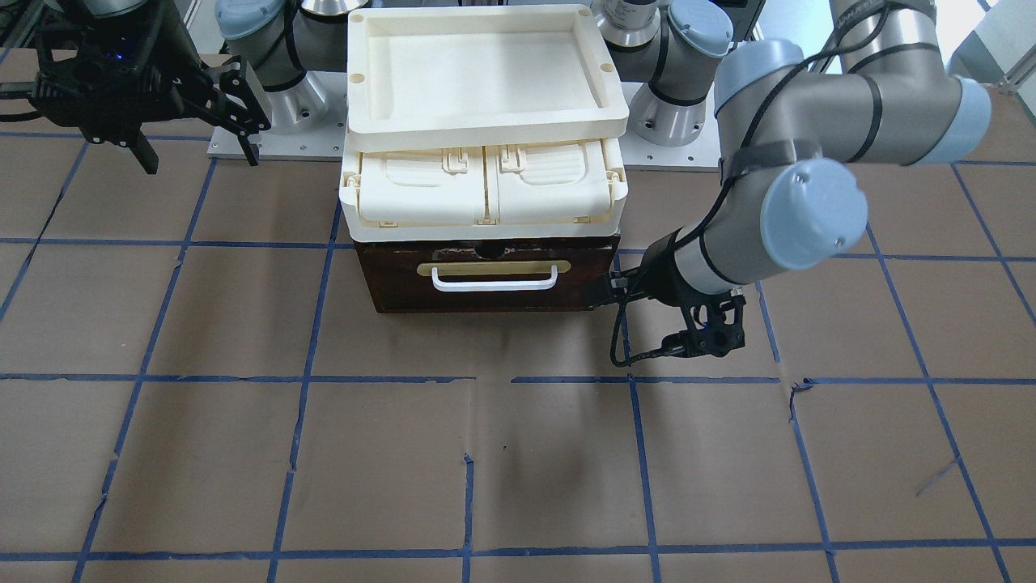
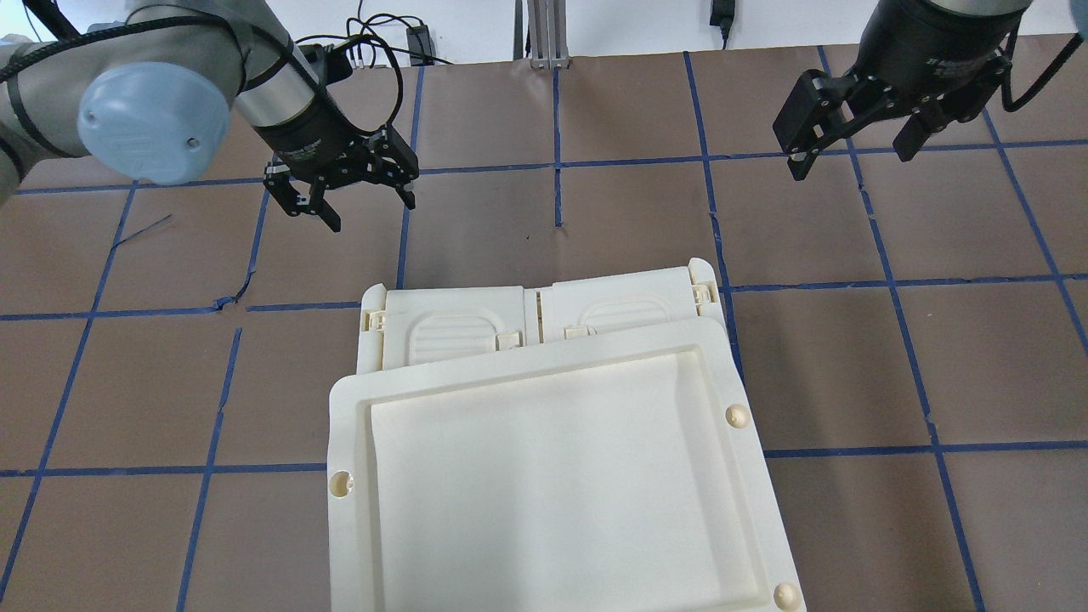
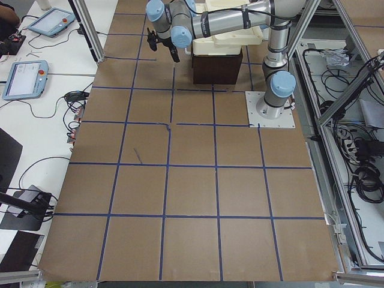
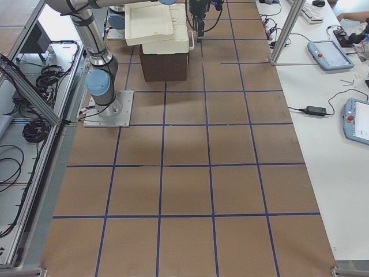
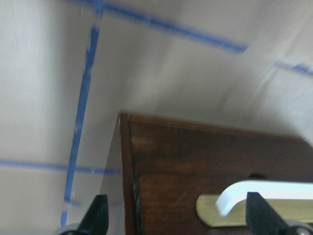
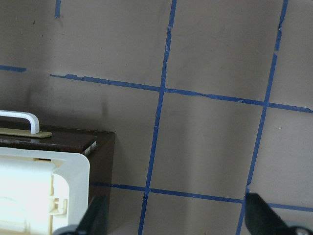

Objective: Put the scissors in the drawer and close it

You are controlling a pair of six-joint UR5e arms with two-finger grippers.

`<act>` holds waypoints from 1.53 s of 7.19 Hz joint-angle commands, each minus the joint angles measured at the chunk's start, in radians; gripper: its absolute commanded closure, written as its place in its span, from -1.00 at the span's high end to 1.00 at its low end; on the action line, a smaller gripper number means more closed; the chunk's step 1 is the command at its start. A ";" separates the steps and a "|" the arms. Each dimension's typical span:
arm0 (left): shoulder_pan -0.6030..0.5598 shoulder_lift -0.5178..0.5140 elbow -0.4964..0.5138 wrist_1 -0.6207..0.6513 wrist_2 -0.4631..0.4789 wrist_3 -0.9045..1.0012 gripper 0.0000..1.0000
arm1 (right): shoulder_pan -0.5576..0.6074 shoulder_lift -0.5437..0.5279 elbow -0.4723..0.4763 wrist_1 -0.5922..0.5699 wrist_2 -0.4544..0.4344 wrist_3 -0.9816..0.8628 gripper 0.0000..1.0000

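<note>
The drawer (image 1: 405, 283) shows its dark brown front with the white bar handle (image 1: 494, 279) and looks pushed in under the cream case. The scissors are in no view. My left gripper (image 2: 368, 208) is open and empty, held well above the table near the drawer front's corner. Its wrist view shows the drawer front (image 5: 195, 161) and the handle (image 5: 259, 191) close ahead between the fingers. My right gripper (image 2: 850, 157) is open and empty, held above the table off the drawer's other side. Its wrist view shows the drawer's corner (image 6: 105, 156) below it.
A cream latched plastic case (image 1: 486, 186) sits on top of the drawer unit, with a cream plastic tray (image 1: 486, 125) lying skewed on it. Brown paper with a blue tape grid covers the table. Both arm bases stand just behind the stack.
</note>
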 commanded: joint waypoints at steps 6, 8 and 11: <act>-0.012 0.185 -0.050 -0.091 0.263 0.123 1.00 | -0.002 0.000 0.001 -0.004 -0.002 -0.001 1.00; -0.013 0.187 -0.063 -0.097 0.263 0.123 1.00 | 0.003 0.001 0.001 -0.007 -0.001 0.007 1.00; -0.015 0.188 -0.083 -0.096 0.244 0.123 1.00 | 0.006 0.009 -0.031 -0.016 -0.001 0.057 1.00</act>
